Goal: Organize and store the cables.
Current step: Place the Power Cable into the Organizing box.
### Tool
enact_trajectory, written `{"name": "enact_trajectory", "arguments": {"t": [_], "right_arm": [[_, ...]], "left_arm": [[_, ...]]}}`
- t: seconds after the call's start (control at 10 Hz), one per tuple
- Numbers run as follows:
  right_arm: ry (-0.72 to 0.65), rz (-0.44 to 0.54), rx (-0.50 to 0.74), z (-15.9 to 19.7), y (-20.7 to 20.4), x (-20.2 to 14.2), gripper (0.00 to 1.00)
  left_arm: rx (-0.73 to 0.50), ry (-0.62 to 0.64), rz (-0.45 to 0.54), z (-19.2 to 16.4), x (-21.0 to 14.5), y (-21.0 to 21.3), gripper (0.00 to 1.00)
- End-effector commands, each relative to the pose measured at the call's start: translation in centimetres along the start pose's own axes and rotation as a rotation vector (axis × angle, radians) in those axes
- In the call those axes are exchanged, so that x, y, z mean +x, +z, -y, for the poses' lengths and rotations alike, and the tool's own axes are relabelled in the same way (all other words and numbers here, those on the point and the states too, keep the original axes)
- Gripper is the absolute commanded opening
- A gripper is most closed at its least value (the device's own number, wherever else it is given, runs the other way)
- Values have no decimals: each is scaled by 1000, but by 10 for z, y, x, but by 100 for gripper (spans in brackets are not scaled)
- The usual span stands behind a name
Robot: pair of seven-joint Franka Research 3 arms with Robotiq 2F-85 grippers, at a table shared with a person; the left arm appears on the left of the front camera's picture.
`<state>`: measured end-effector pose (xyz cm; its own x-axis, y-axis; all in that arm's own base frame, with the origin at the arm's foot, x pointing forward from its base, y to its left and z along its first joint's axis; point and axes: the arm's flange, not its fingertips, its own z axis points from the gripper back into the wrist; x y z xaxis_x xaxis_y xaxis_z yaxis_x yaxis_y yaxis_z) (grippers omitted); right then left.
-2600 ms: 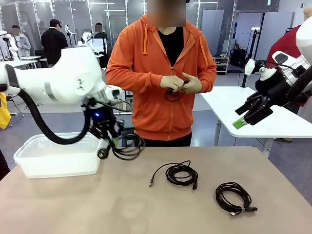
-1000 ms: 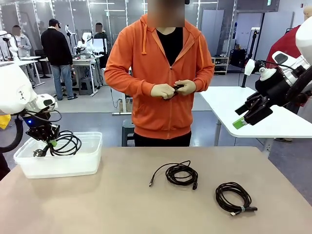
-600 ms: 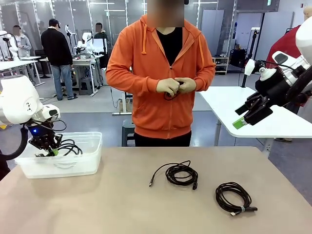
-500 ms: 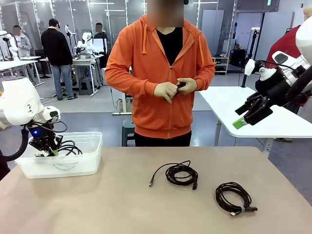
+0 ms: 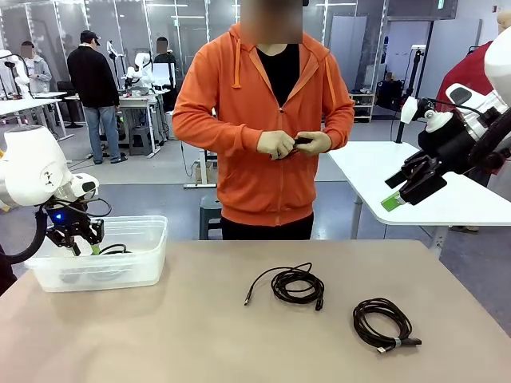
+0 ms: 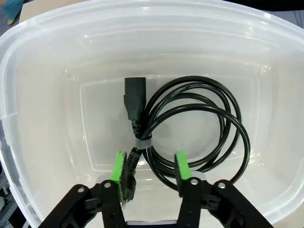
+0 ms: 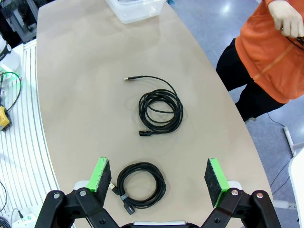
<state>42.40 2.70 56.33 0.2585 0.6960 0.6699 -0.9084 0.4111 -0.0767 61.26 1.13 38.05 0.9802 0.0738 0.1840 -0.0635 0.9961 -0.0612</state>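
Note:
One black cable (image 6: 190, 128) with a power plug lies coiled on the floor of the clear plastic bin (image 6: 47, 71). My left gripper (image 6: 150, 166) hangs just above it, open, fingers either side of the coil's tied neck. From the front, that gripper (image 5: 84, 243) sits over the bin (image 5: 152, 231). A second coil (image 5: 297, 286) (image 7: 160, 113) lies mid-table, a third (image 5: 383, 323) (image 7: 141, 185) to its right. My right gripper (image 5: 403, 190) (image 7: 157, 164) is open, held high at the right. The person's gloved hands (image 5: 291, 145) hold another small cable.
The bin (image 7: 135, 9) stands at the table's far left corner. A person in an orange hoodie (image 5: 263, 120) stands at the far edge. A white side table (image 5: 415, 191) is behind on the right. Bare tabletop surrounds the two loose coils.
My left gripper carried the plug cable over the bin, lowered it and opened. The coil now lies loose on the bin floor. The right arm has not moved.

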Motion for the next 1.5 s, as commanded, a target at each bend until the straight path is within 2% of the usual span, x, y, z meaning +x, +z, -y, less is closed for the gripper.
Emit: {"name": "enact_trajectory", "arguments": {"t": [0.0,0.1,0.6,0.7,1.4], "right_arm": [[0,1,1,-1,0,-1,100],[0,1,1,-1,0,-1,100],[0,1,1,-1,0,-1,100],[0,1,1,-1,0,-1,100],[0,1,1,-1,0,-1,100]], "left_arm": [[32,17,32,4,-7,5,88],[27,17,34,4,-7,7,100],[20,36,29,1,-12,14,100],[2,4,16,0,-1,10,100],[2,4,16,0,-1,10,100]]}}
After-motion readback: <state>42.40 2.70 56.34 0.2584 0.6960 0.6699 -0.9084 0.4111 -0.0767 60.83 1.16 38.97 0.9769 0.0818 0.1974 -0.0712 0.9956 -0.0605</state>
